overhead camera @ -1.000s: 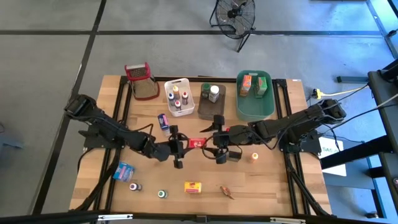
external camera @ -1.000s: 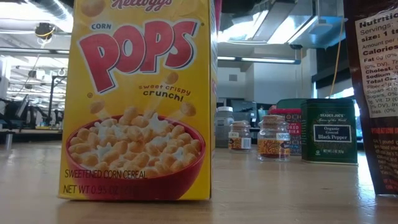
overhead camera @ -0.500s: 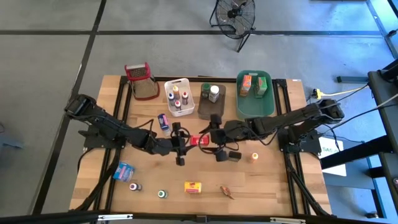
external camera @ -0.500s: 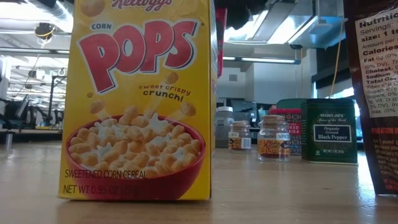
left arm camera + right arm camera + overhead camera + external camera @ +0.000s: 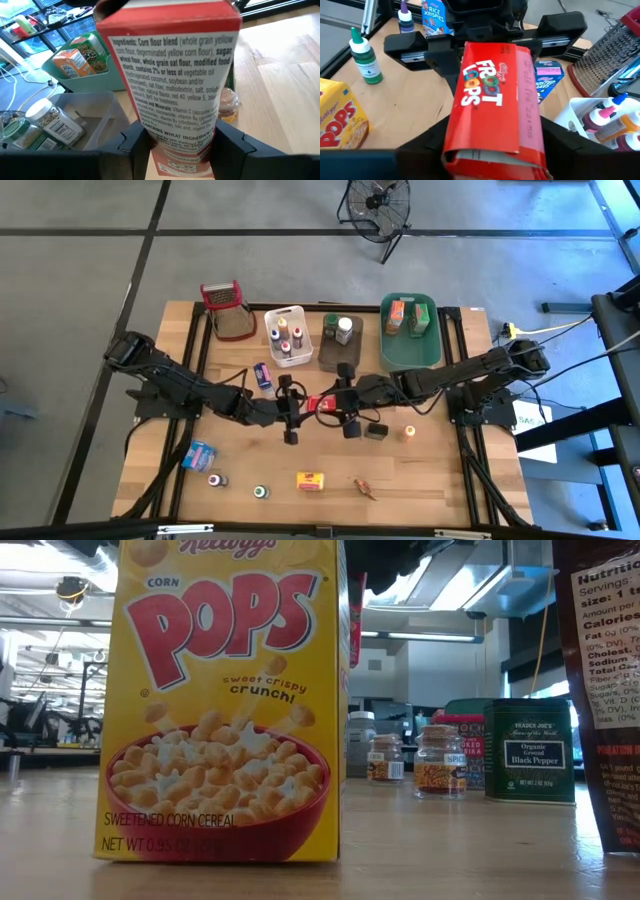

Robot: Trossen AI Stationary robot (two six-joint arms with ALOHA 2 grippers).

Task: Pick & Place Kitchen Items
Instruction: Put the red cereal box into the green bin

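Note:
A red Froot Loops box (image 5: 318,404) hangs in the air over the middle of the table, lying level between my two grippers. My left gripper (image 5: 291,408) is shut on its left end and my right gripper (image 5: 342,402) is closing on its right end. The right wrist view shows the box (image 5: 492,100) front up; the left wrist view shows its ingredients panel (image 5: 175,80). In the low view only a red sliver (image 5: 357,605) shows behind the yellow Corn Pops box (image 5: 225,700). Other small groceries stand loose on the table. My left gripper pinches the box's left end (image 5: 175,150) between its two fingers (image 5: 135,145), coming level from the table's left along the box. The box is lifted clear and lies roughly level. My right gripper has the opposite end (image 5: 490,150) between its two fingers (image 5: 427,147), coming level from the table's right, in line with the box. The box's near end hides the pads.
Along the far edge stand a grater (image 5: 225,310), a white tub of bottles (image 5: 272,313), a brown tub (image 5: 328,358) and a green tub (image 5: 410,355). On the table are a blue box (image 5: 262,375), a dark tin (image 5: 375,430), an orange-capped jar (image 5: 409,432), a Rice Krispies box (image 5: 200,452), two bottles and the Pops box (image 5: 312,480).
My right gripper has closed partway around the box's right end. My left gripper has carried the box slightly right and toward the far edge.

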